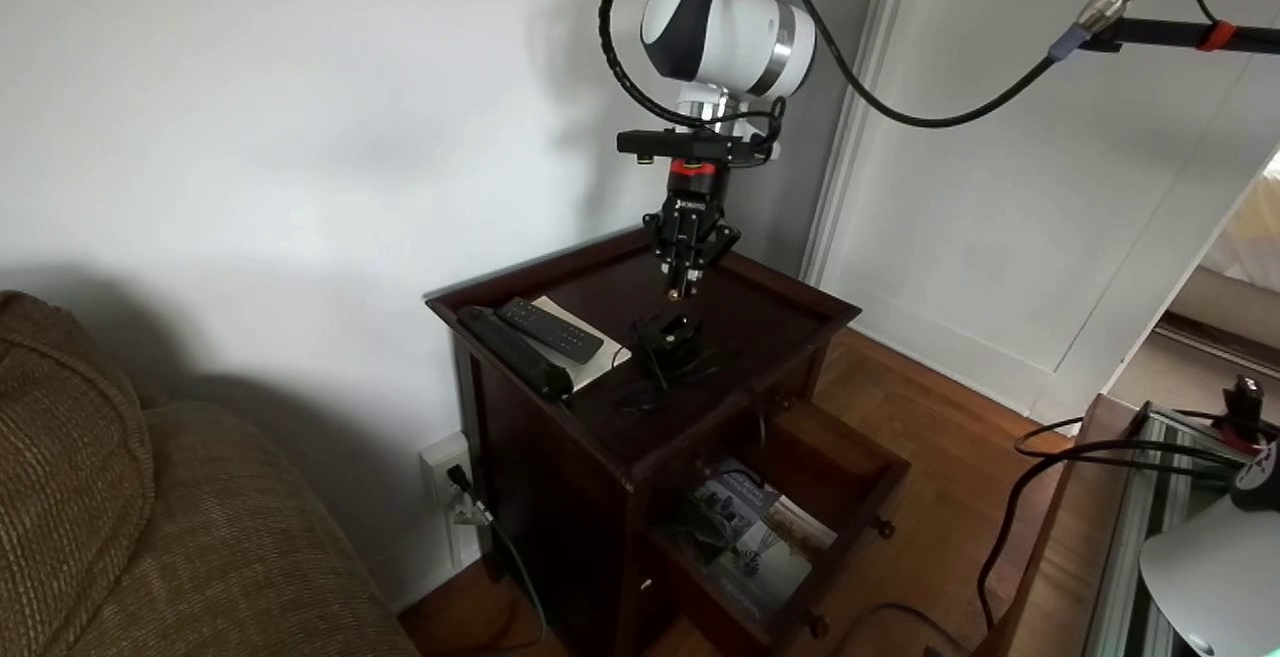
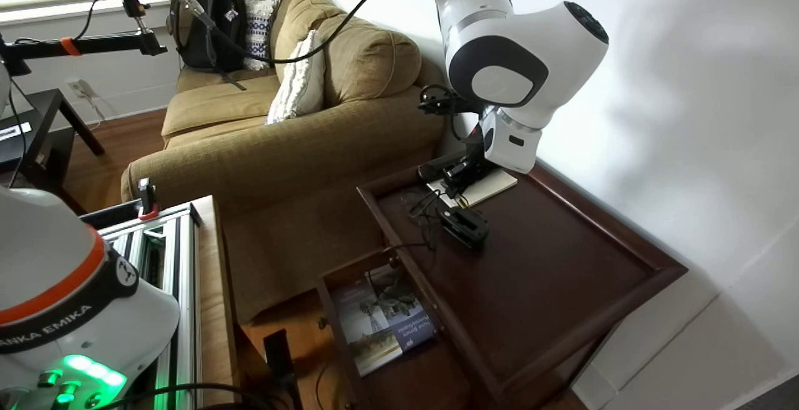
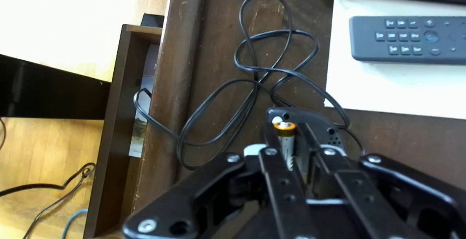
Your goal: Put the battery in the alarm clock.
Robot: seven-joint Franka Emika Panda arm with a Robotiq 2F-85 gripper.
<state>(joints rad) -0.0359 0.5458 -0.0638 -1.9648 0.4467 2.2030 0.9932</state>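
Note:
The battery (image 3: 286,135), white with an orange end, sits between the fingertips of my gripper (image 3: 289,128) in the wrist view. Its orange end also shows at the fingertips in an exterior view (image 1: 674,295). My gripper (image 1: 682,287) is shut on the battery and points down above the alarm clock. The alarm clock (image 1: 668,335) is a small black boxy thing on the nightstand top, also seen in an exterior view (image 2: 465,229). A gap shows between fingertips and clock in an exterior view. In the wrist view the fingers hide much of the clock (image 3: 309,117).
Loops of black cord (image 3: 251,97) lie beside the clock and run over the edge into the open drawer (image 1: 850,437), which holds a booklet (image 1: 770,537). A remote (image 3: 404,39) lies on a white slab (image 3: 397,86) beside a long black object (image 1: 512,352). The nightstand (image 2: 562,260) has a raised rim.

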